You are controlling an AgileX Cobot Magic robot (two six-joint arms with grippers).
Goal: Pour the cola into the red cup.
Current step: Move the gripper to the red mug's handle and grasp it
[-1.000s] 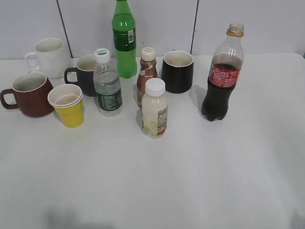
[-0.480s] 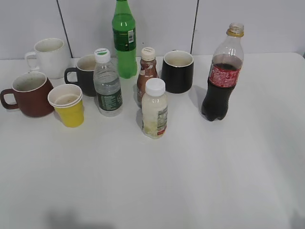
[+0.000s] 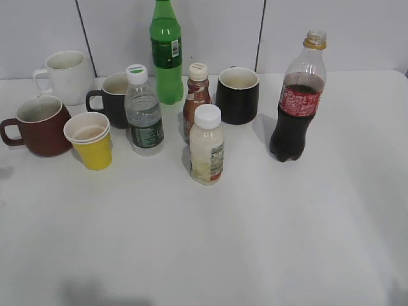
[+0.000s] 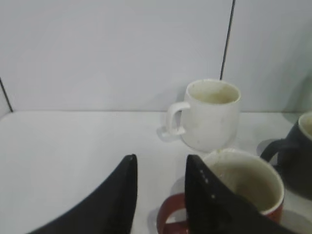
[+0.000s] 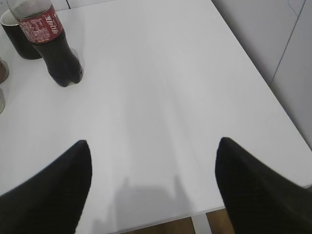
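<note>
Five bottles and five cups sit untouched like before, cola point(image 3: 298, 102) at 2 o'clock, red cup point(image 3: 39, 125) at 9, left gripper point(image 4: 161, 165) narrowly parted, right gripper point(image 5: 152, 151) wide open.

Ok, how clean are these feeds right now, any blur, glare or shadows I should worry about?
Exterior view: sharp and evenly lit, soft shadows beside the cola and red cup. Left wrist view: soft and hazy, the dark fingers blurred up close, the red cup partly hidden behind one. Right wrist view: clear on the cola, the gripper casting a faint shadow on the table near its front edge.
</note>
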